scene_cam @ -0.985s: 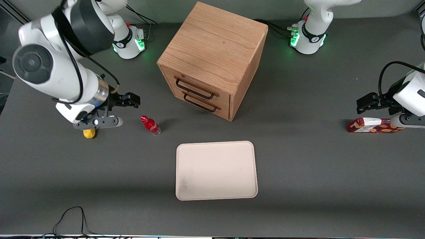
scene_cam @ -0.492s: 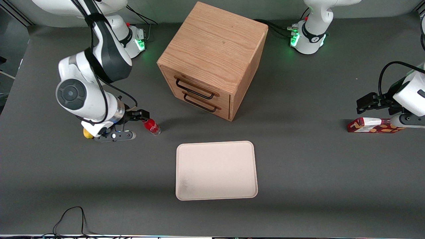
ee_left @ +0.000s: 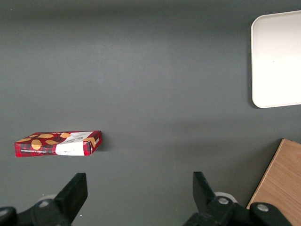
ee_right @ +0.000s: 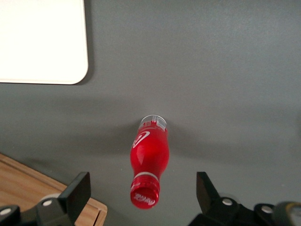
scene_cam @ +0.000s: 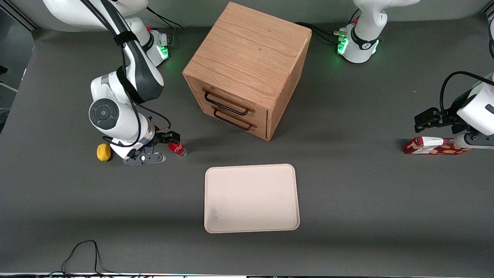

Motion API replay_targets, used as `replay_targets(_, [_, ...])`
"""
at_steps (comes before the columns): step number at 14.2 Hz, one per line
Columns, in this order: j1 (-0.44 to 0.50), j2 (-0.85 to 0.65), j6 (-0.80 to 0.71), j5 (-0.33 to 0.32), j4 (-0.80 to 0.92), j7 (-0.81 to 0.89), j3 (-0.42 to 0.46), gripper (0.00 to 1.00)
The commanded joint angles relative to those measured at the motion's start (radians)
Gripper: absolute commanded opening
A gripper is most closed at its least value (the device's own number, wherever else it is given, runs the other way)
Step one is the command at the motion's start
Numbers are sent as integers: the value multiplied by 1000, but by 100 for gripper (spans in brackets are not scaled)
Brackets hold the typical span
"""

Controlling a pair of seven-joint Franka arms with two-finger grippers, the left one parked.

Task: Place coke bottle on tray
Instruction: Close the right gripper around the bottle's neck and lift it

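The pincer hangs spread wide well above the coke bottle, a finger on either side of the red cap as seen from above and neither touching it. The bottle stands upright on the table, long axis vertical, cap up toward the pincer. The tray lies flat nearby, nearer the front camera, apart from the bottle.

Coke bottle: glossy red body, looks plastic, clear base, ribbed red cap. Tray: cream, smooth, matt, plastic-like. Worktop: dark grey, matt, even finish. Drawer cabinet: light wood, visible grain, satin; handles dark metal. Gripper above the bottle cap: jaws spread wide, matt black, plastic-looking. Carton: printed red-and-white card, slight sheen. Lemon: yellow, dull skin.
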Motion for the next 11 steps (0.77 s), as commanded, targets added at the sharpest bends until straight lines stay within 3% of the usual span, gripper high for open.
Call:
replay_targets(1, [5,-72,91,10,-124,-25,-5,99])
replay_targets(5, [7,-81,120,10,-155,-23,-5,95])
replay_targets(11, [10,-80,131,10,-156,-11,-5,64])
